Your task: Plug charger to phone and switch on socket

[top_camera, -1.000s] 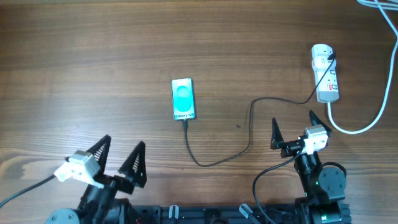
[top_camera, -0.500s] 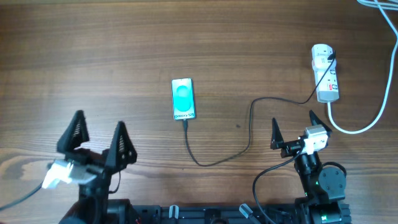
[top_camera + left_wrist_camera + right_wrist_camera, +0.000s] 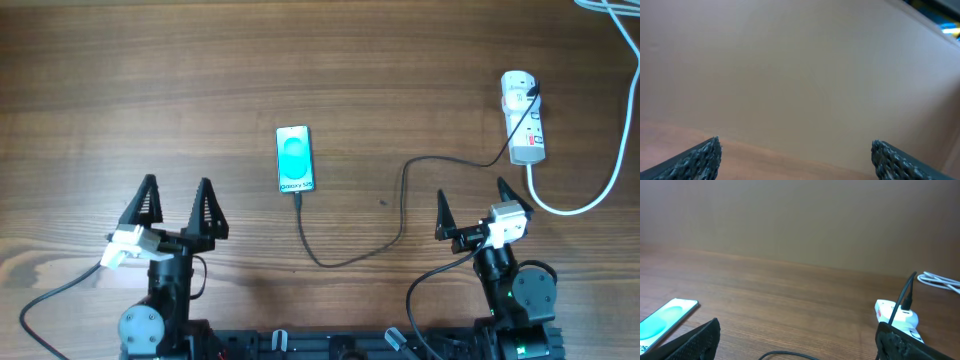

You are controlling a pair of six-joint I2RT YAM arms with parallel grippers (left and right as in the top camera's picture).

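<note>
Phone (image 3: 294,159): flat on the table (image 3: 150,80), screen up and lit teal, a little left of centre.

Charger (image 3: 400,215): meets the phone's near end, loops toward the near edge, then climbs and runs right to the black plug in the socket (image 3: 522,118). Too small to tell whether the tip sits fully in the port.

Socket: close to the right edge, toward the far right corner. Switch position not readable. White lead (image 3: 590,200) curls off it and leaves the picture at the far right corner.

Left gripper (image 3: 177,182): near the near edge, left side, spread wide, gripping nothing. Own view blurred, fingers cut off at the bottom.

Right gripper (image 3: 470,190): near edge, right side, also spread wide and empty, just beside the charger's rising stretch. From its wrist, phone (image 3: 665,320) cropped at the lower left, socket (image 3: 897,317) partly behind the right finger.
</note>
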